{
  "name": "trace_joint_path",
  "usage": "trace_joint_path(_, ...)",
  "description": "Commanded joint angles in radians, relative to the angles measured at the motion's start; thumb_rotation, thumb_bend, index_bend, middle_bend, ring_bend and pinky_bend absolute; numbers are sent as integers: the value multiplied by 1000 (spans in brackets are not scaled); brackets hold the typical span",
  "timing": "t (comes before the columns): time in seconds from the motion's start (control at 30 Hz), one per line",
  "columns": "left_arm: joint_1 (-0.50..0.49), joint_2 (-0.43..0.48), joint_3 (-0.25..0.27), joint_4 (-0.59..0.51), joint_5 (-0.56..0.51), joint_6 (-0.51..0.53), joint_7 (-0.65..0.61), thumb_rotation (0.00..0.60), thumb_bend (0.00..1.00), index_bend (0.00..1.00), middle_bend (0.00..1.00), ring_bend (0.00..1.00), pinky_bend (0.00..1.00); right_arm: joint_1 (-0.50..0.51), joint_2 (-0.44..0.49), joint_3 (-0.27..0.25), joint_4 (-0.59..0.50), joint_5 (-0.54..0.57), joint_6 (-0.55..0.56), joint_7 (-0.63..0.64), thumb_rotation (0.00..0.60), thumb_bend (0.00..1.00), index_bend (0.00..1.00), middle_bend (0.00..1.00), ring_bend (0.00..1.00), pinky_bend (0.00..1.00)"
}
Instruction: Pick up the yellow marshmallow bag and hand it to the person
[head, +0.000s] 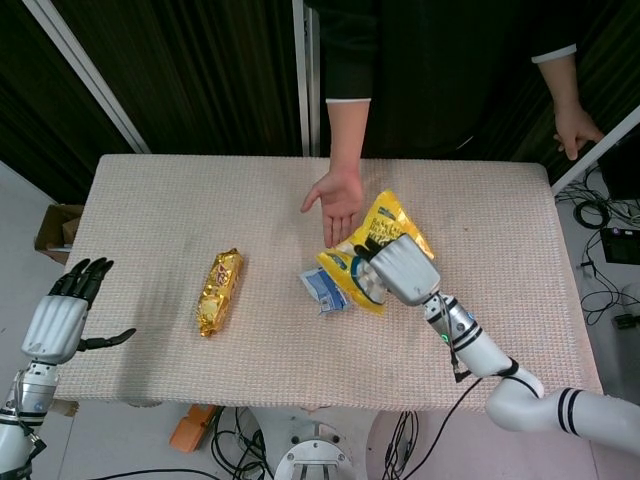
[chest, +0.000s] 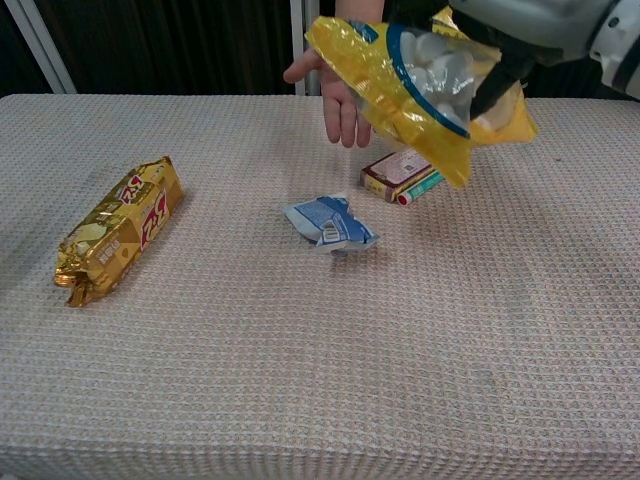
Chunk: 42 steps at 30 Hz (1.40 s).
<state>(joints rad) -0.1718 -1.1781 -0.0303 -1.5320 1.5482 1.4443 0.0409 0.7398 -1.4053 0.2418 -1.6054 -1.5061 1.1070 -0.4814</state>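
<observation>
Where head view hides it, red box (chest: 401, 168) under marshmallow bag (chest: 420, 80).

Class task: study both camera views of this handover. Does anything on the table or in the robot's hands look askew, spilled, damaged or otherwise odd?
Nothing is spilled or torn. The yellow marshmallow bag hangs tilted in the right hand, lifted above the table near the person's open palm. The small blue packet looks crumpled. The gold snack bag lies flat.

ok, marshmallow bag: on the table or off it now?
Off. The right hand holds the yellow marshmallow bag in the air above the table, beside the person's open hand.
</observation>
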Motion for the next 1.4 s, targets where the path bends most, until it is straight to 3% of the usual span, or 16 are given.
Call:
trace_joint_path(0.03,0,1,-2,2,-2,0,-2,310,0,37,64,66,208,91,-76,88,94,57,-23,-44,600,267,1000,930,848,970)
trace_joint_path(0.2,-1,4,-3,1,-2,2,-5,311,0,37,64,66,208,180,-152,140,219,143,-91,-92,600,267,1000,930,849,970)
trace_joint_path(0.43,-1,10,-4,8,-12,-4,-17,311,0,37,64,66,208,238,-245,138,381,243,-136,-140,600,223,968,889,816,931)
trace_joint_path(0.47,-2,11,-4,7,-12,-6,-19,312,0,37,64,66,208,241,-251,138,389,267,-157,-134,600,201,878,803,744,856)
trace_joint_path(0.53,-3,15,-3,4,-9,-6,-28,309,0,36,64,66,208,250,-239,131,387,326,-229,-133,600,160,524,510,445,594)
trace_joint_path(0.57,-2,17,-3,4,-7,-5,-33,308,0,37,64,66,208,253,-229,128,381,341,-247,-136,600,148,439,441,373,528)
trace_joint_path(0.6,-1,19,-3,4,-8,-4,-37,307,0,36,64,66,208,254,-222,127,375,349,-251,-138,600,108,219,249,182,335)
trace_joint_path(0.63,-1,21,-4,5,-11,-4,-41,308,0,37,64,66,208,252,-214,125,364,358,-249,-134,600,66,70,103,56,178)
trace_joint_path(0.67,0,24,-5,6,-15,-5,-42,308,0,37,64,66,208,247,-208,127,350,363,-245,-117,600,36,8,30,6,83)
trace_joint_path(0.8,0,31,-10,5,-18,-1,-48,308,0,37,65,66,208,227,-166,122,295,335,-204,-59,600,0,0,0,0,1)
trace_joint_path(1.1,-3,23,-5,0,-17,-10,-31,308,0,37,64,66,208,177,-17,106,105,339,-138,-98,600,0,0,0,0,0)
trace_joint_path(1.2,2,23,-6,-5,-12,3,-25,308,0,36,64,66,208,127,68,96,-17,297,-61,-106,600,0,0,0,0,0)
trace_joint_path(1.3,9,32,-7,-10,-11,18,-25,306,0,37,64,66,209,7,218,42,-207,212,45,-73,600,0,0,0,0,0)
trace_joint_path(1.4,15,39,-7,-14,-10,29,-27,308,0,37,64,66,209,-168,366,-73,-345,106,180,-6,600,0,0,0,0,0)
